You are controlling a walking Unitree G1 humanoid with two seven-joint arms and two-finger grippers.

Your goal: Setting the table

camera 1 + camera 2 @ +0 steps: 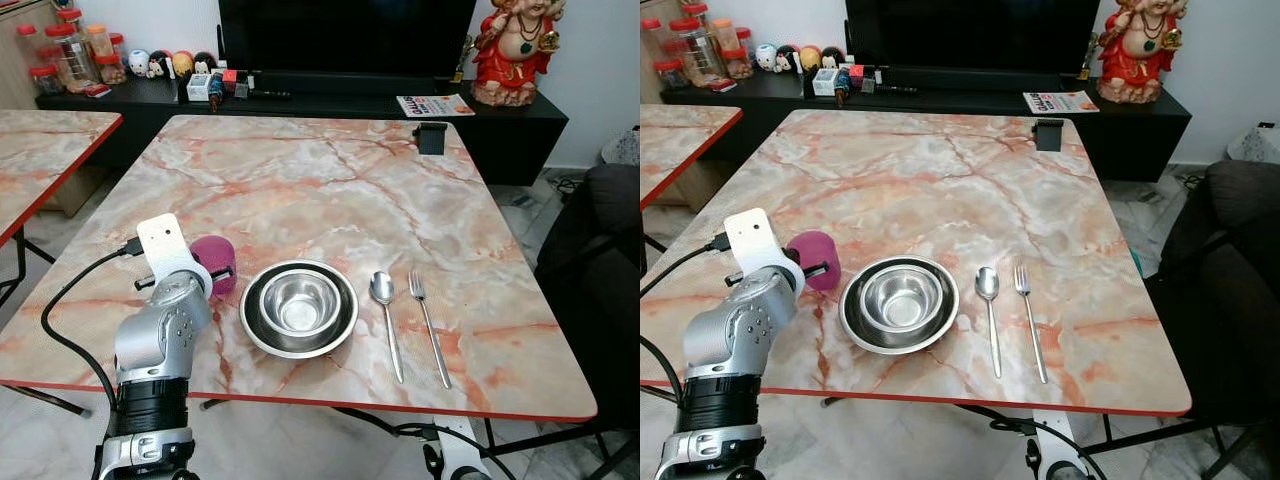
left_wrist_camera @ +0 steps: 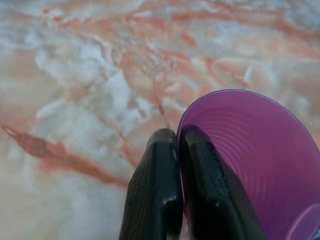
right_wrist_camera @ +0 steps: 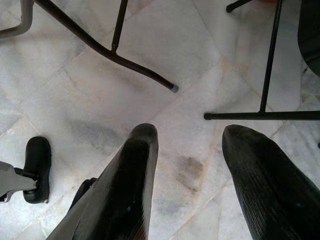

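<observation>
The left pincer (image 2: 177, 200) is clamping the rim of a purple cup (image 2: 255, 165), one finger (image 2: 155, 195) lying on the outside of the wall and the other pressed against the inside, the two nearly together with only the thin plastic between them. From the head views the cup (image 1: 213, 264) is sitting just ahead of the left wrist, over the near-left part of the marble table (image 1: 330, 180), though whether its base is touching the surface cannot be told.

The relation that matters is sideways: just beside the pincer, toward the robot's right, the steel bowl (image 1: 299, 300) is nesting in a dark-rimmed plate (image 1: 254, 335), with a spoon (image 1: 384, 300) and a fork (image 1: 428, 325) lying farther that way, their long axes running away from the robot. The cup is very near the plate's rim but seems apart from it. Judging by the setting, releasing here or slightly farther ahead would be keeping the cup free of the plate.

The right pincer (image 3: 192, 160) is hanging idle over the floor (image 3: 165, 60), fingers apart and empty, so the left arm is the nearer one.
</observation>
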